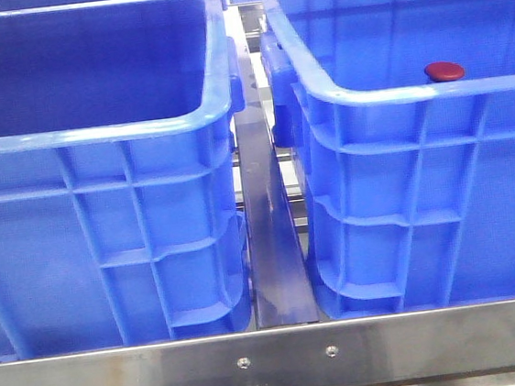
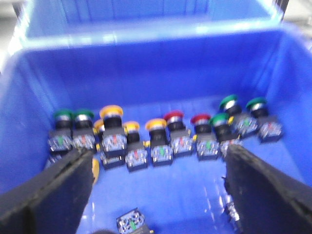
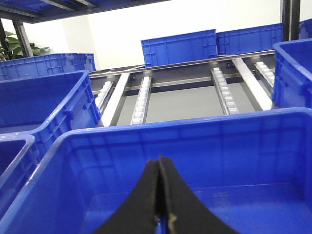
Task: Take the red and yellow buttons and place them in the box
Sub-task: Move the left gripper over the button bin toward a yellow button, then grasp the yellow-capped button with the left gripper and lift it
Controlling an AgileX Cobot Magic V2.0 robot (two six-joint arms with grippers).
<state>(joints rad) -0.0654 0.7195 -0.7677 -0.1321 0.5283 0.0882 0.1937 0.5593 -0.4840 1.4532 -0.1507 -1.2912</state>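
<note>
Selection step, judged: left pincer (image 2: 156, 190) hung wide open inside the source crate (image 2: 44, 87) over the row of buttons (image 2: 173, 117); right pincer (image 3: 158, 204) was closed and empty above the box (image 3: 195, 129). One red button (image 1: 445, 70) already lay in the box. Next move calls for descending onto a red or yellow cap, avoiding the crowded green neighbours.

Crates (image 1: 104, 227) glossy blue ribbed plastic; front rail (image 1: 275, 362) brushed metal; red button cap (image 1: 445, 70) glossy; left gripper pads (image 2: 53, 187) matt black, rough-edged.
</note>
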